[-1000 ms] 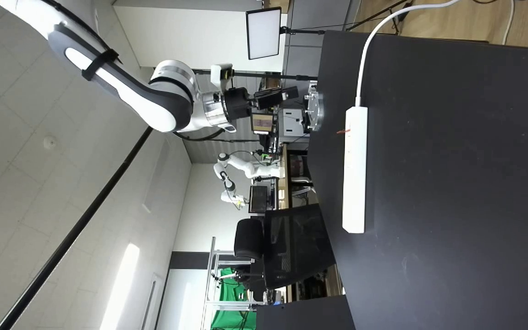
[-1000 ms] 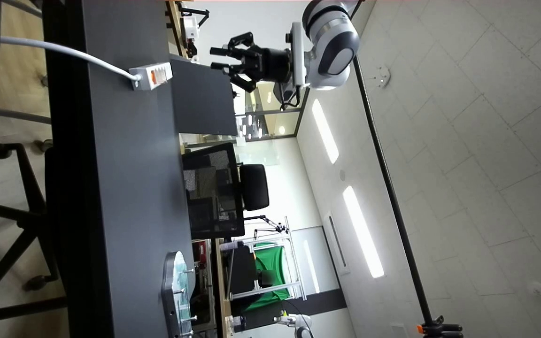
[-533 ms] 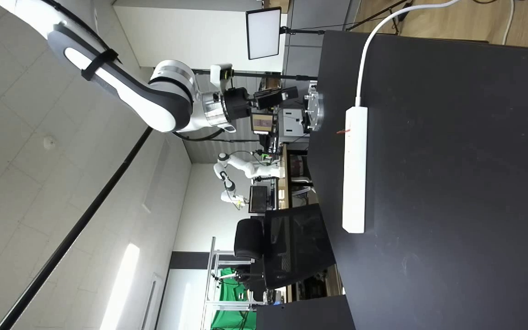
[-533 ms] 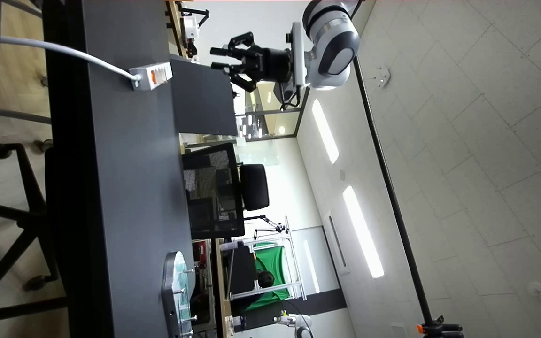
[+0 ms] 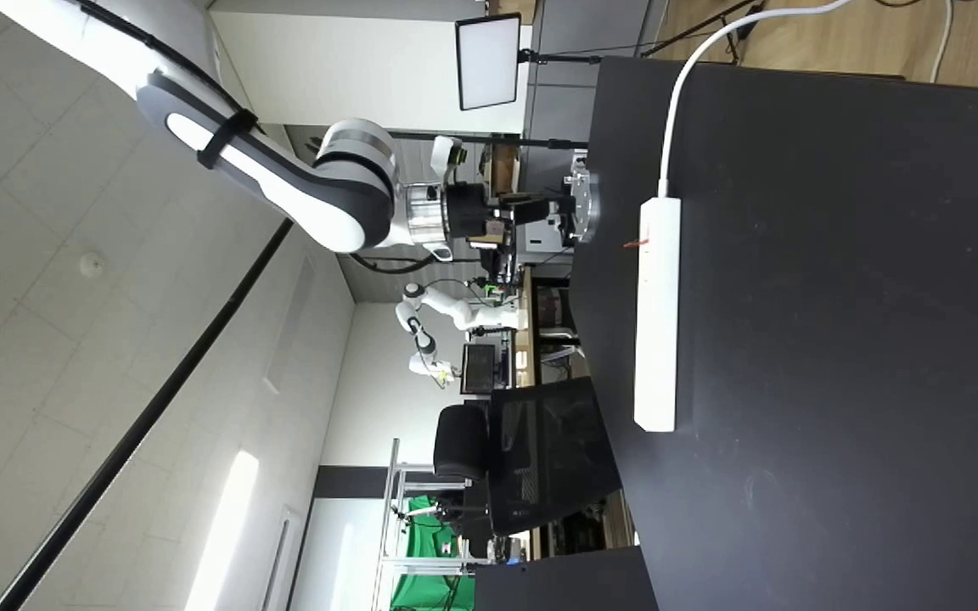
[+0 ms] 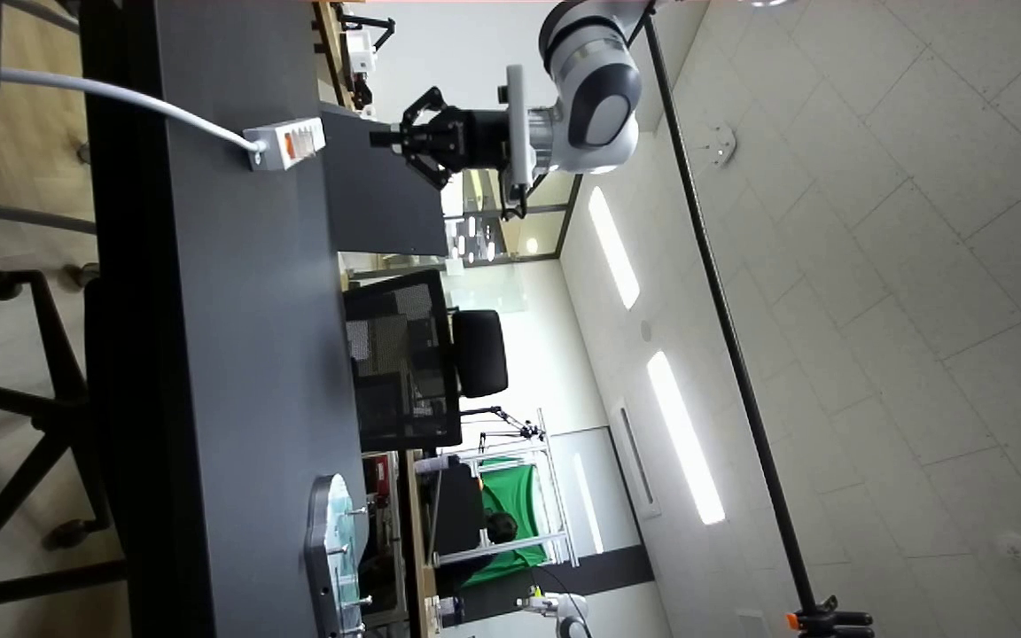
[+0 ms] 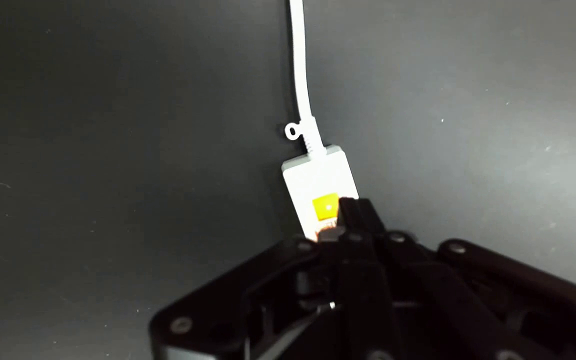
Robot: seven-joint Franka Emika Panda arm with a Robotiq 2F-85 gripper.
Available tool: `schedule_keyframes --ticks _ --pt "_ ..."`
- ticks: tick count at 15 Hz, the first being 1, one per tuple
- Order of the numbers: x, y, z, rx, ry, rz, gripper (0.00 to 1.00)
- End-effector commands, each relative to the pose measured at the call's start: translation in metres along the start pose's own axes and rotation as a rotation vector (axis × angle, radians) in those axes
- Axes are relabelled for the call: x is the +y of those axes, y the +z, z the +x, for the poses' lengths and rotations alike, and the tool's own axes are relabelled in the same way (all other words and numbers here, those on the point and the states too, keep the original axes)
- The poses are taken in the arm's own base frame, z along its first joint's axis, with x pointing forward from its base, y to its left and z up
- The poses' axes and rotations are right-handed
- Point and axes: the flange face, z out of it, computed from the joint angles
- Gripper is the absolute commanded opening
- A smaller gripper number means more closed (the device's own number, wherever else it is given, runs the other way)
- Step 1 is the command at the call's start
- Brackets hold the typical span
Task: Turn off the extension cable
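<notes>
The extension cable is a white bar-shaped power strip [image 5: 659, 322] lying on the dark table, and its cord end shows in an exterior view [image 6: 276, 149]. In the wrist view the strip [image 7: 313, 175] has a bright yellow switch [image 7: 326, 206] near its cord end, with orange marks below it. A white cord [image 7: 299, 60] runs from that end. My black gripper [image 7: 357, 202] is shut and empty, fingertips together. It hides the rest of the strip in the wrist view. Both exterior views show the gripper [image 5: 565, 204] [image 6: 382, 139] above the table, over the strip's cord end.
The dark table [image 5: 837, 339] carries a clear plate with metal pegs [image 6: 338, 558], which also shows in an exterior view [image 5: 584, 199]. A black mesh chair [image 5: 548, 458] stands at the table's edge. A dark panel [image 6: 382, 186] stands beyond the strip.
In the last half second my gripper has gone from open to shut. The arm has moved down, closer to the table and the strip. The strip has not moved.
</notes>
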Motion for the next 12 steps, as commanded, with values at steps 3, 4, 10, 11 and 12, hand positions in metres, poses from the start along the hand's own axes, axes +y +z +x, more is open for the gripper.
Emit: schedule_keyframes --ticks 3,4,10,11,12 --pt "0.01 0.046 0.023 -0.004 -0.033 0.014 0.0" --pt "0.003 0.036 0.011 0.007 -0.039 0.012 0.0" --pt "0.003 0.044 0.012 -0.001 -0.042 0.018 0.01" --pt "0.003 0.044 0.012 -0.001 -0.042 0.018 0.01" --pt "0.003 0.044 0.012 -0.001 -0.042 0.018 0.01"
